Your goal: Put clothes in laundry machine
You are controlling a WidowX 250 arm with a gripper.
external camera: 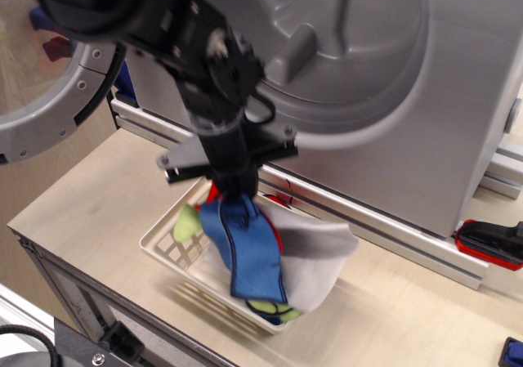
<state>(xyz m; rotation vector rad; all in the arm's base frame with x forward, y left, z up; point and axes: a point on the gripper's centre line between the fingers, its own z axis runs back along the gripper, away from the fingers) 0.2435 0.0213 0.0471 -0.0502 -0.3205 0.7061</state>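
Note:
My gripper (231,194) is shut on a bunch of clothes and holds it above the white slotted basket (167,240). A blue cloth with a dark hem (249,252) hangs straight down from the fingers. A light grey cloth (319,257) trails to its right, a lime-green piece (187,221) sticks out at the left, and a bit of red (214,192) shows by the fingers. The laundry machine (458,114) stands behind, its drum mouth (327,32) wide open and its round door (49,114) swung out to the left.
A red and black tool (489,243) lies on the table at the right, next to the machine's metal base rail (384,228). A small blue object (513,352) sits at the bottom right corner. The table's front edge (98,289) runs along the lower left.

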